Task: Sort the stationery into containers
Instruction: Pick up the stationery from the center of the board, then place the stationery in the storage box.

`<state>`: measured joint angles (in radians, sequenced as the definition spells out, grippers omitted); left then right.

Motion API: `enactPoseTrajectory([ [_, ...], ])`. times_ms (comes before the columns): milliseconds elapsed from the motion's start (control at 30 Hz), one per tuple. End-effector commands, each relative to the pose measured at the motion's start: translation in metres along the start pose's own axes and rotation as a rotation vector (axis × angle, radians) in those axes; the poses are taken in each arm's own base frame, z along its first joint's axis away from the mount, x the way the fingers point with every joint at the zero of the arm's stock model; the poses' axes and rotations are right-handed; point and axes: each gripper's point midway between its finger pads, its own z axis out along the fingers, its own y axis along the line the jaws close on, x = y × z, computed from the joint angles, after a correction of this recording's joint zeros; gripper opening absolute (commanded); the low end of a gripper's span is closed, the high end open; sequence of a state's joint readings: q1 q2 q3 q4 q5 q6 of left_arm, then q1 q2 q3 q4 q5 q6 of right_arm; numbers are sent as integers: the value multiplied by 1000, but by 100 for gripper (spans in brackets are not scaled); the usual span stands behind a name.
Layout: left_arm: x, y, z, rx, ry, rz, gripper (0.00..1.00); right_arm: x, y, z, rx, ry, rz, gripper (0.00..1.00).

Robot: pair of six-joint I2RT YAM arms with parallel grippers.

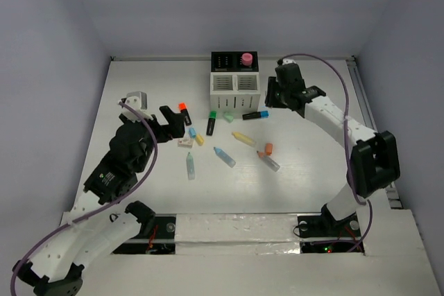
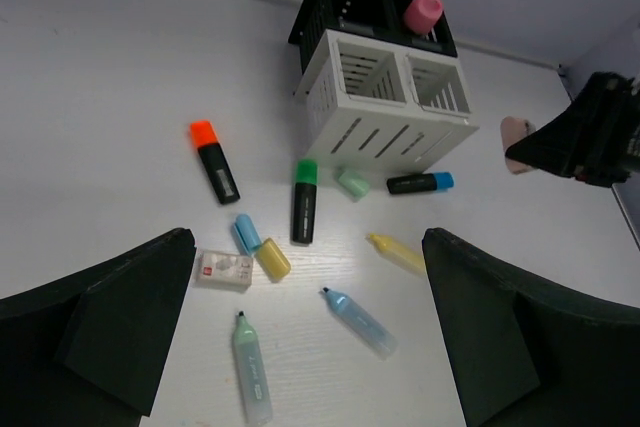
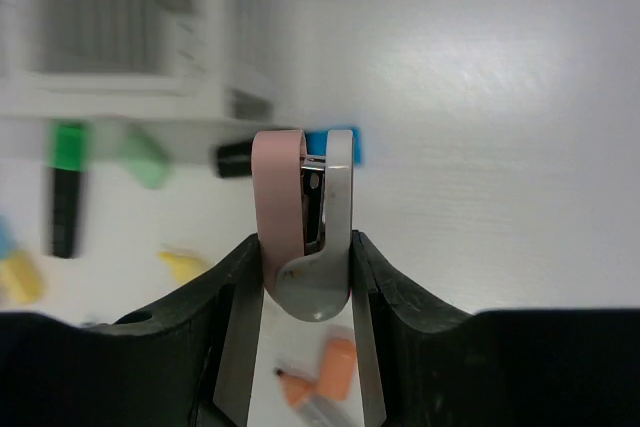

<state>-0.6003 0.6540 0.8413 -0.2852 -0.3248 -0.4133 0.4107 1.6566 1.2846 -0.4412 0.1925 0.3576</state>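
Organizer [image 1: 234, 83]; pink highlighter [image 1: 245, 58] in black compartment [image 1: 236, 63]

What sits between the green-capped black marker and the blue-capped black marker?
A stubby mint-green highlighter lies there, clearest in the left wrist view.

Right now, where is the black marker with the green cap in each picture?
Top external: the green-capped marker lies by the near left corner of the white organizer.
Left wrist: the marker sits near the middle, just below the organizer.
Right wrist: the marker is blurred at the far left edge, under the organizer.
Shared landmark: the white organizer, which the green cap points toward in all three.
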Motion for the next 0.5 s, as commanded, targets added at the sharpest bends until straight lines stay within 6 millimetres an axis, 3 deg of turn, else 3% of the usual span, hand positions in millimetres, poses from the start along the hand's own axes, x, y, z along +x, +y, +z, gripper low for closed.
enactPoseTrajectory([
  [0,-23,9,-4,-41,-77,72,98,-82,55,-53,-222,-235,11,34],
  [67,-11,12,1,-53,-54,67,98,-95,72,-53,-288,-259,22,34],
  [100,-6,14,3,-63,-44,61,98,-111,80,-60,-315,-291,28,34],
  [200,11,18,10,-86,3,33,98,-120,93,-45,-326,-290,21,34],
  [233,15,17,11,-84,13,23,97,-132,98,-47,-337,-317,23,34],
  [367,32,12,16,-50,47,-31,97,-135,108,-20,-336,-284,16,34],
  [467,45,14,20,-60,71,-62,97,-138,112,-13,-342,-279,11,34],
])
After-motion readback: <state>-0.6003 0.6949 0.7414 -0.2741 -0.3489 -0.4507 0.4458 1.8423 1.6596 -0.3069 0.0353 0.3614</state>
